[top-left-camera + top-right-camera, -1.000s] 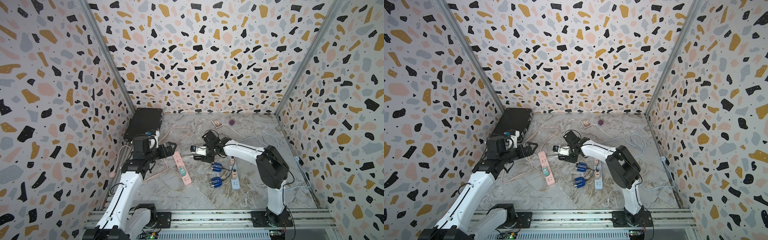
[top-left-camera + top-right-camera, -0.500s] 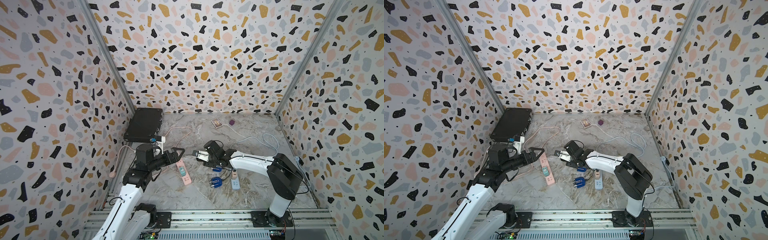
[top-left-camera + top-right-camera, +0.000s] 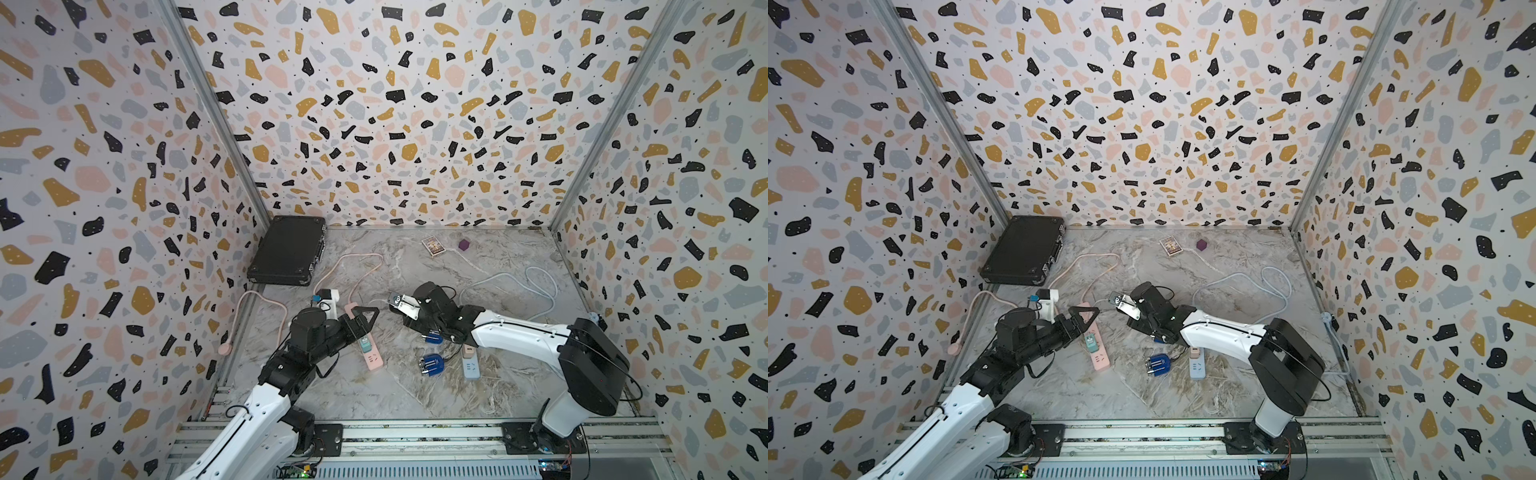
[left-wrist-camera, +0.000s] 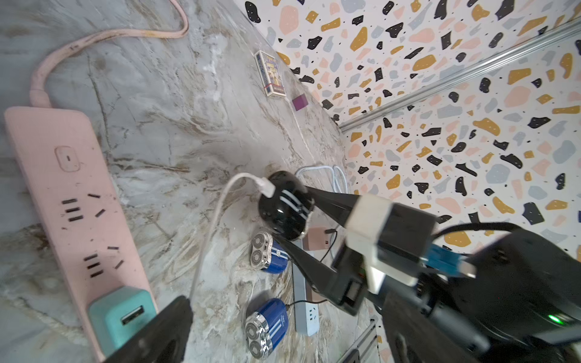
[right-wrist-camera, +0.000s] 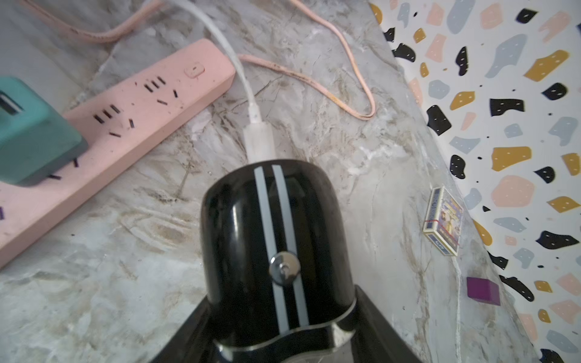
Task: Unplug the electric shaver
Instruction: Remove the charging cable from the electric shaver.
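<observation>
While the right claw (image 4: pixel 291 213) is clenched on the black shaver (image 5: pixel 270 232) and holds it up clear of the worktop (image 3: pixel 415 395), the white plug (image 5: pixel 259 141) sits in the shaver's far end, so the job is not done yet. From where I stand, the left claw (image 3: pixel 363 320) is spread wide with nothing in it; it hangs over the pink power strip (image 4: pixel 63 188), near the shaver but not touching it.

I think the good move now is for the left claw to go to that little white plug; it should pinch the hard plug, not the thin white cord (image 4: pixel 213 217), because a cord can slip or bend; then it should pull straight out, the way the plug points, with no wiggle to the side; the right claw must squeeze tight so the shaver does not slide away. The teal charger (image 4: pixel 119 314) on the strip and the two blue shavers (image 4: pixel 270 257) lying close by should be left alone; a wide claw could bump them.
</observation>
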`<state>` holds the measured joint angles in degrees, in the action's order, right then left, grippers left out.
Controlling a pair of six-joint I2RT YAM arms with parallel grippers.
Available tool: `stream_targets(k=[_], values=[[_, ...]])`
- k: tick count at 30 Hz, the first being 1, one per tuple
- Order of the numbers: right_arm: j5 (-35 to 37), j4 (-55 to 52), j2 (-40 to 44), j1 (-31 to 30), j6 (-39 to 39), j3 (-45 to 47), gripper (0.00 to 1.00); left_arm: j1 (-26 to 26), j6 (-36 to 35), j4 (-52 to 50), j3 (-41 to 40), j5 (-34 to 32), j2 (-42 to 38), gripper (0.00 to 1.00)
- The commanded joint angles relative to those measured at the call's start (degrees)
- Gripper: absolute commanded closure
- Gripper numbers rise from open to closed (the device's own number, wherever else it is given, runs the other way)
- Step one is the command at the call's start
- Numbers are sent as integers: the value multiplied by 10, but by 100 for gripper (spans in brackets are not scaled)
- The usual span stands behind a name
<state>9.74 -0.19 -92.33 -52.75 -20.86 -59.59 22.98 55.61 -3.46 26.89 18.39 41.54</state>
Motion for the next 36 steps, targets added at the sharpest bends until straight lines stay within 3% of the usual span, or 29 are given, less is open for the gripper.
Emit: stream_targets(k=[1, 8, 15, 19, 24, 26, 29, 32, 36], values=[[-3, 17, 52, -2, 33, 14, 70, 15, 12, 71, 10, -39, 19, 5], [6, 19, 98, -10, 46, 61, 70, 75, 31, 153, 11, -82, 73, 8], [6, 21, 93, -15, 41, 68, 71, 137, 38, 149, 40, -124, 102, 8], [12, 22, 81, -16, 39, 66, 72, 148, 47, 50, 64, -149, 59, 9], [27, 22, 68, -17, 31, 59, 72, 153, -39, -190, 151, -305, -70, 6], [26, 28, 64, -17, 31, 60, 73, 153, -53, -213, 172, -327, -101, 5], [22, 41, 60, -17, 38, 61, 73, 153, -23, -155, 153, -262, -97, 5], [20, 41, 61, -17, 46, 56, 73, 154, 55, -20, 77, -192, -61, 7], [12, 37, 71, -17, 56, 55, 73, 168, 124, 129, 0, -179, -22, 8]])
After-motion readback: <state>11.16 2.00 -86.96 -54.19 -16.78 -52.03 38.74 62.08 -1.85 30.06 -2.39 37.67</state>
